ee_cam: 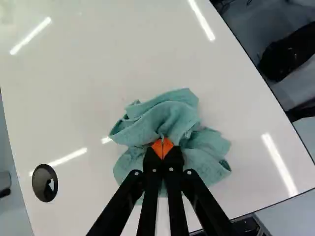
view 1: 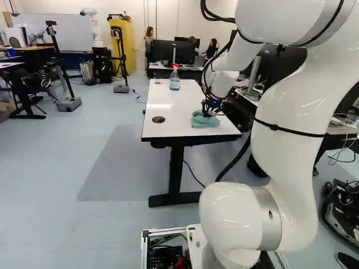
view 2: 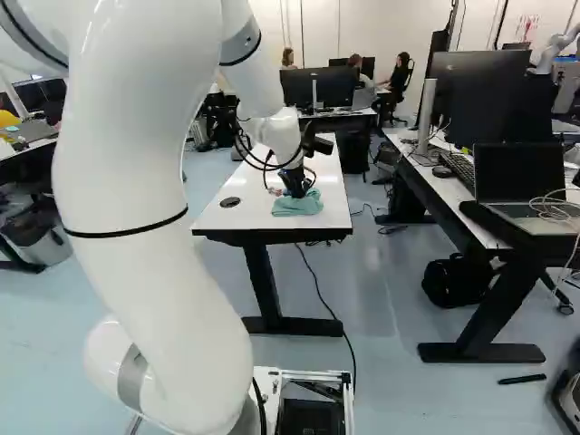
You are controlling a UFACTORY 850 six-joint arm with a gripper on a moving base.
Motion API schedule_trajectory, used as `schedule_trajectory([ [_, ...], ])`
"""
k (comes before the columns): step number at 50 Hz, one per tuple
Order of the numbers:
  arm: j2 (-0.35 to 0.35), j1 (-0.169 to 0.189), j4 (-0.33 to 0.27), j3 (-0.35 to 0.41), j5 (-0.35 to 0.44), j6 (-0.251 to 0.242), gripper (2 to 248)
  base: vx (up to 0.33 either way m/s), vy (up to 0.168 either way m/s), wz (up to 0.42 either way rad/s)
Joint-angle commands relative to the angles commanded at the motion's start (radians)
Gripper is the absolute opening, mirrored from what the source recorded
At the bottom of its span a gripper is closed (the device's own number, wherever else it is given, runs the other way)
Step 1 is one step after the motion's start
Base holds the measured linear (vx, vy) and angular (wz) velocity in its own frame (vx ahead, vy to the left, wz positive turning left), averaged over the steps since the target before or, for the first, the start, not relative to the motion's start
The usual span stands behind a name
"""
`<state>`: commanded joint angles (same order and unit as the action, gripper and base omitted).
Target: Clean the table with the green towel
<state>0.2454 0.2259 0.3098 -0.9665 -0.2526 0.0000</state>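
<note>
One green towel [ee_cam: 165, 115]: bunched; wiping stage, apparently.
Gripper [ee_cam: 162, 148]: pinching its folds.
Table [ee_cam: 88, 98]: next calls for a level sweep, towel kept in contact.

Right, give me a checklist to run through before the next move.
1. Pincer closed on the green towel: ok.
2. Towel resting on the table, inside its edges: ok.
3. Towel spread flat for wiping: not ok, it is bunched up.
4. Spray bottle upright and apart from the towel: ok.
5. Round black disc in the tabletop not covered by the towel: ok.
6. Surface under the towel clean: cannot tell, hidden.
</note>
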Motion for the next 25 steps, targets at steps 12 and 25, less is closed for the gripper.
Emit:
schedule_trajectory([
  [12, 0.027, 0.035, 0.0, -0.032, 0.0, 0.0, 20, 0.0, 0.0, 0.0],
  [25, 0.076, 0.058, 0.0, -0.093, 0.0, 0.0, 20, 0.0, 0.0, 0.0],
])
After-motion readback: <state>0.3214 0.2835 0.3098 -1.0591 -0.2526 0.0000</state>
